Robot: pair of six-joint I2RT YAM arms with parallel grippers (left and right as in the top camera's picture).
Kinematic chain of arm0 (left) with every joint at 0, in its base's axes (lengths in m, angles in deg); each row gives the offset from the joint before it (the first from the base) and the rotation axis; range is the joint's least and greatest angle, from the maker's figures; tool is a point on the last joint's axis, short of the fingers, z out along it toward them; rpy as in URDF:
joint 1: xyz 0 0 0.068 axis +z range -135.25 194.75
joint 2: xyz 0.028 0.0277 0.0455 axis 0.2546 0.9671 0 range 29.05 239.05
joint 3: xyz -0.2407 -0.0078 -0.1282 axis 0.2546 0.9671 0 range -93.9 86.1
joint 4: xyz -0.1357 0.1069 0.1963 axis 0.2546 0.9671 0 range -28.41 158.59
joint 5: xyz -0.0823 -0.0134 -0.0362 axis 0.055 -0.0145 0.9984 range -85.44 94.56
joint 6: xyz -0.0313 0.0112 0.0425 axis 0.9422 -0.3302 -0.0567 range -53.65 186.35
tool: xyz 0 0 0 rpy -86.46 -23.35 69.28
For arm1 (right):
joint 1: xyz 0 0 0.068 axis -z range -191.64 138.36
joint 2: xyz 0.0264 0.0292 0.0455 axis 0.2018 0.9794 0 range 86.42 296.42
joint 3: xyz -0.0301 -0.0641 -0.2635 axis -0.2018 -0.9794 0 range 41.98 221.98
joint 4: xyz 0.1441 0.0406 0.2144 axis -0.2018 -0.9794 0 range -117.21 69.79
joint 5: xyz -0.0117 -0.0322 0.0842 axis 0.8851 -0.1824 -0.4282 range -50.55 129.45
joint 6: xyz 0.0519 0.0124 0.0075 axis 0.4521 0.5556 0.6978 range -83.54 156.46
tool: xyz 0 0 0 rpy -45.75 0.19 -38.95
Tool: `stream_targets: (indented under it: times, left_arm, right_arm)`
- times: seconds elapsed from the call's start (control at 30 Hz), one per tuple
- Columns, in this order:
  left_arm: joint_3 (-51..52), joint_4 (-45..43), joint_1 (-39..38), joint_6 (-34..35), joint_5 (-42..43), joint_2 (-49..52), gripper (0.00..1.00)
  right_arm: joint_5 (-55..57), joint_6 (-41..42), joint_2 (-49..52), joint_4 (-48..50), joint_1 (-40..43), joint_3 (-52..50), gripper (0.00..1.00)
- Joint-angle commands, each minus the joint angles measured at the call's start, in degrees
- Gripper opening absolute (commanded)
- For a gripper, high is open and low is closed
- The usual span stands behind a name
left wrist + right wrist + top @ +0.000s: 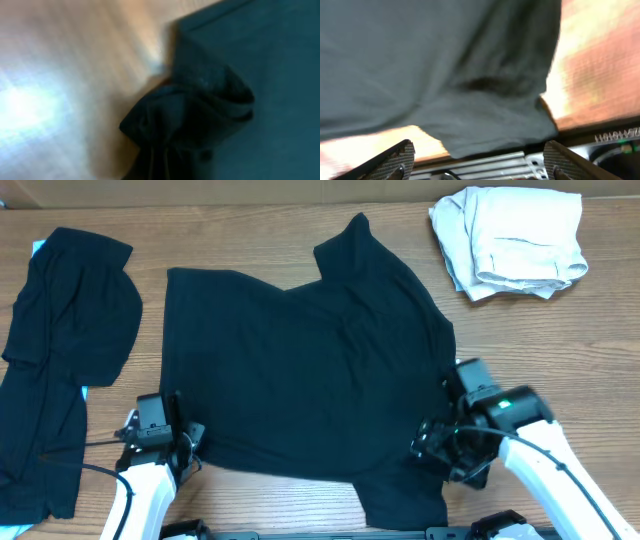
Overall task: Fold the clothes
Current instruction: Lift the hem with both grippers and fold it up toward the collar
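Right now the black T-shirt lies spread flat, mid-table, w/ one sleeve pointing to the far edge and the other at the near-right corner. No neck label visible from overhead.

L side: left gripper sits at the shirt's near-left corner, touching the hem. Left wrist view is blurry; fabric there is bunched into a puckered knot running off the bottom of the frame. The jaws are clamped.

R side: right gripper is at the near-right edge, by the sleeve. In the right wrist view both fingers stand wide apart w/ nothing between them; the shirt's edge hangs just ahead of them.

A 2nd black garment lies crumpled at the left edge, apart from the shirt. A pale folded cloth sits at the far right.
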Motion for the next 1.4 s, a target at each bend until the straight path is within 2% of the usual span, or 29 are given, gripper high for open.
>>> stream_targets:
  times: [0.0, 0.2, 0.4, 0.67, 0.7, 0.83, 0.93, 1.0, 1.03, 1.1, 1.17, 1.37]
  left_arm:
    - [0.5, -4.09, 0.35, -1.68, 1.86, 0.28, 0.04]
    - [0.5, -7.96, 0.35, -1.7, 1.84, 0.28, 0.04]
    - [0.5, -8.04, 0.35, -1.73, 1.68, 0.28, 0.04]
    - [0.5, -8.02, 0.33, -1.73, 1.68, 0.28, 0.04]
    - [0.5, -8.0, 0.33, -1.73, 1.66, 0.28, 0.04]
    - [0.5, -8.0, 0.33, -1.73, 1.66, 0.28, 0.04]
    - [0.5, -8.0, 0.33, -1.73, 1.64, 0.28, 0.04]
    - [0.5, -7.8, 0.33, -1.73, 1.64, 0.28, 0.04]
    - [0.5, -7.52, 0.33, -1.73, 1.64, 0.28, 0.04]
    - [0.5, -7.19, 0.33, -1.73, 1.64, 0.28, 0.04]
    - [0.5, -7.1, 0.33, -1.77, 1.64, 0.28, 0.04]
    - [-0.98, -7.32, 0.33, -8.04, 1.73, 0.26, 0.04]
  right_arm:
    - [-0.74, 6.99, -0.15, 0.46, -4.11, -3.13, 0.86]
    - [-0.63, 13.84, -0.15, 1.62, -11.23, -6.8, 0.85]
    - [1.27, 22.97, -0.15, 9.22, -16.92, -12.98, 0.83]
    - [3.93, 30.53, -0.15, 12.9, -17.62, -19.65, 0.8]
    - [4.33, 32.17, -0.15, 12.37, -17.62, -20.04, 0.76]
    - [4.33, 32.79, -0.15, 12.41, -17.62, -20.11, 0.71]
    - [4.04, 32.74, -0.15, 12.59, -17.62, -20.13, 0.57]
    - [3.76, 32.74, -0.15, 12.63, -17.62, -20.13, 0.41]
    - [3.48, 32.72, -0.15, 12.7, -17.62, -20.13, 0.3]
    - [3.02, 32.72, -0.15, 12.9, -17.62, -20.13, 0.21]
    - [2.29, 32.7, -0.15, 13.31, -17.62, -20.13, 0.04]
    - [1.14, 32.3, -0.28, 13.53, -17.59, -19.17, 0.04]
